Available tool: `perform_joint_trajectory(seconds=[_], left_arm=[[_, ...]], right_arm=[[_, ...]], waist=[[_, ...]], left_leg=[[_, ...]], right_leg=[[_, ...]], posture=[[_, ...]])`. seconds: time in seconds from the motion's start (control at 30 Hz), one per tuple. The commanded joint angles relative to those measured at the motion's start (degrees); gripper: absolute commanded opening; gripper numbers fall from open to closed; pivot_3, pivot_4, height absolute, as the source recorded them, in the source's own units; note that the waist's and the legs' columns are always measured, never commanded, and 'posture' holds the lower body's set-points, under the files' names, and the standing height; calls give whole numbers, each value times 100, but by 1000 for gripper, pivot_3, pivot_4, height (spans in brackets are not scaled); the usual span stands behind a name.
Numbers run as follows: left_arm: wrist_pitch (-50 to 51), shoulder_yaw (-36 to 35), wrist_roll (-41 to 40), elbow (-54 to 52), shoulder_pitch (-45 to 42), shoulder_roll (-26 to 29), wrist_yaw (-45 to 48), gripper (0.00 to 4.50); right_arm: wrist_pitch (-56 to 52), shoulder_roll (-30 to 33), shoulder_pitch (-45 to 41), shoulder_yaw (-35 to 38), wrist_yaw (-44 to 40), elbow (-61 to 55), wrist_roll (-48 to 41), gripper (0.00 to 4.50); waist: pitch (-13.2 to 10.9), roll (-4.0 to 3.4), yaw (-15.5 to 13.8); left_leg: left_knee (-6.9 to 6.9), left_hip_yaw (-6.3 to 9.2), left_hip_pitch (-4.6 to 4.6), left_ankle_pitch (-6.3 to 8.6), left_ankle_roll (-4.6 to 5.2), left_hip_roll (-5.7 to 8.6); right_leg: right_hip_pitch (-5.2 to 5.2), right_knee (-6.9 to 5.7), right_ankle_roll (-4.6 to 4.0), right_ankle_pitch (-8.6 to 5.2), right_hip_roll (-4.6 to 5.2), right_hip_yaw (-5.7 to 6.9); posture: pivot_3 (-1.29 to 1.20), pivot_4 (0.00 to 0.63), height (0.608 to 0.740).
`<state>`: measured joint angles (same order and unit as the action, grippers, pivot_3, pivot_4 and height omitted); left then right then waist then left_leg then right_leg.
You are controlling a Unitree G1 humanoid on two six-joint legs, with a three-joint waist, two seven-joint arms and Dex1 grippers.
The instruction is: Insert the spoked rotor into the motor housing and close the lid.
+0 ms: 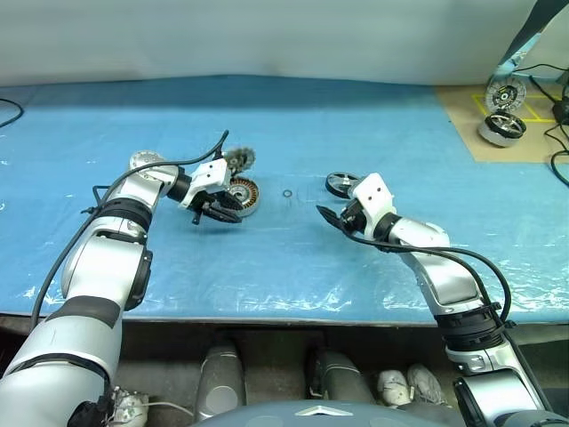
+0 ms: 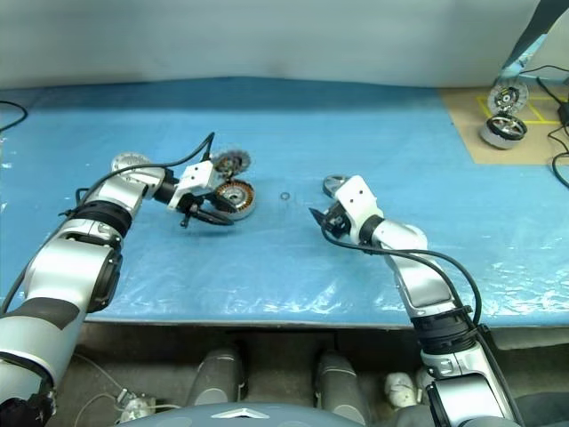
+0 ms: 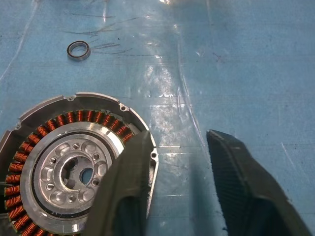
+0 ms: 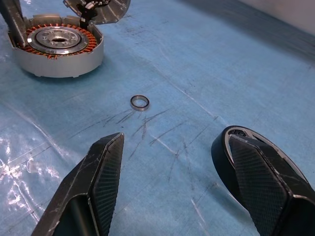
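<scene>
The motor housing (image 1: 244,194) lies on the blue mat, its copper windings (image 3: 19,162) ringing a silver hub. My left gripper (image 1: 220,213) hangs at its near side, open. One finger (image 3: 129,172) overlaps the housing's rim; the other stands over bare mat with nothing between them. The finned lid (image 1: 238,160) lies just behind the housing. The black spoked rotor (image 1: 340,183) rests flat near the mat's middle. My right gripper (image 1: 329,216) hovers just in front of it, open and empty, and the rotor (image 4: 220,155) lies partly hidden behind one finger (image 4: 261,182).
A tiny thin ring (image 1: 287,194) lies between housing and rotor. A second motor, its lid raised, stands on a brown board at the far right, with cables nearby. The table's front edge runs close below both arms.
</scene>
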<state>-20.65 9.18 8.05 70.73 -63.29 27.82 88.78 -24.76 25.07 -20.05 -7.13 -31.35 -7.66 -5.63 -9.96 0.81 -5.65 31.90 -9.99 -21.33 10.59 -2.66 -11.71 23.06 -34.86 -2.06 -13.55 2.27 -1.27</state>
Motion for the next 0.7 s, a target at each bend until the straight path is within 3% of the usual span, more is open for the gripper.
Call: perform_joint_trajectory(seconds=[0.03,0.2,0.43,0.7], left_arm=[[-310,-4,15,-178,-124,173,-62,3298],[-433,43,86,-193,-199,246,-89,3298],[-599,388,666,-36,-280,180,-1145,3298],[-633,616,922,96,-286,37,-1508,3298]], right_arm=[[119,22,-128,69,-34,-110,9,3590],[115,30,-107,63,-65,-131,10,3590],[105,16,-108,48,-78,-155,29,3590],[76,22,-32,75,-38,-234,47,3590]], waist=[[-1,0,1],[-1,0,-3],[-1,0,-3],[-2,1,-2]], left_leg=[[0,0,0,0,0,0],[0,0,-2,0,0,0],[2,2,-5,0,0,0],[4,5,-6,-1,0,6]], right_leg=[[0,0,0,0,0,0],[0,0,0,0,0,2],[0,0,1,0,1,6],[0,-1,1,1,-2,8]], posture=[[0,150,740],[0,150,740],[0,150,740],[0,150,740]])
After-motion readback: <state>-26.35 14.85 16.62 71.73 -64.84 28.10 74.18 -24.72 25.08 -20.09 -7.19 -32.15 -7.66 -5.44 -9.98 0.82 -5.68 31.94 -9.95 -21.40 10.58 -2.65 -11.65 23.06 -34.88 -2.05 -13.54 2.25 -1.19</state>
